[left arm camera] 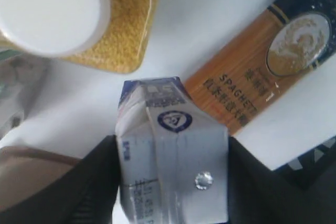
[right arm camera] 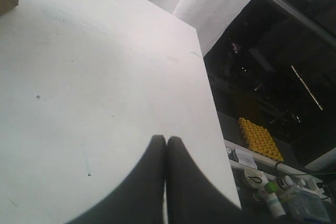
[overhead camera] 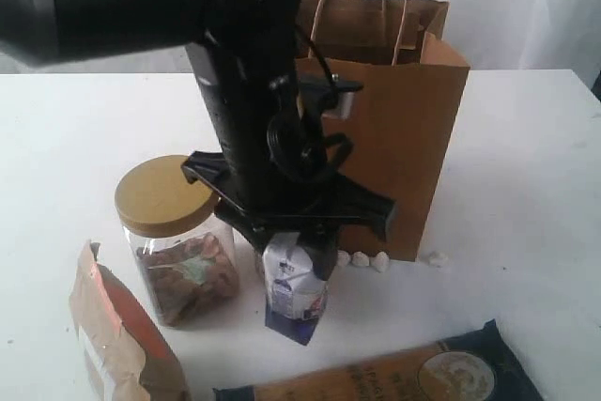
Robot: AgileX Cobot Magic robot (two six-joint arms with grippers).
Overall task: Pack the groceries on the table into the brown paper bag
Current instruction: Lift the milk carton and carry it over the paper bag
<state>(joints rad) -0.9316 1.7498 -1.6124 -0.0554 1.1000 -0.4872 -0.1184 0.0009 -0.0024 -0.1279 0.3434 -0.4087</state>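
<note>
At the near edge of the table (overhead camera: 526,185) an orange-brown pouch (overhead camera: 117,335) stands at the left, and a long dark-blue-and-tan packet (overhead camera: 404,375) lies flat to its right, cut off by the frame. Just behind the pouch stands a clear jar with tan lid (overhead camera: 174,232), upright, lid on, with brown contents in its lower half. Immediately right of the jar, the left gripper (overhead camera: 299,243) points down and grips a small white-blue carton (overhead camera: 296,293). The left wrist view shows the black fingers (left arm camera: 89,187) pressed against the carton's two opposite sides, the jaws partly open to its width. The carton hangs tilted, one lower corner pointing down. Whether that corner touches the tabletop cannot be determined. The same view shows a yellow white-capped bottle (left arm camera: 126,30) upright on the table close beyond the carton, and the packet lying beside it. Behind the carton, small white pebble-like bits (overhead camera: 362,258) lie at the foot of the brown paper bag (overhead camera: 394,138). The bag stands upright and open, handles raised, further back than every grocery seen. All items observed are outside the bag. The right gripper (right arm camera: 166,145) appears only in its wrist view: jaws fully closed, fingers touching, nothing held, positioned over bare tabletop near a table edge.
</note>
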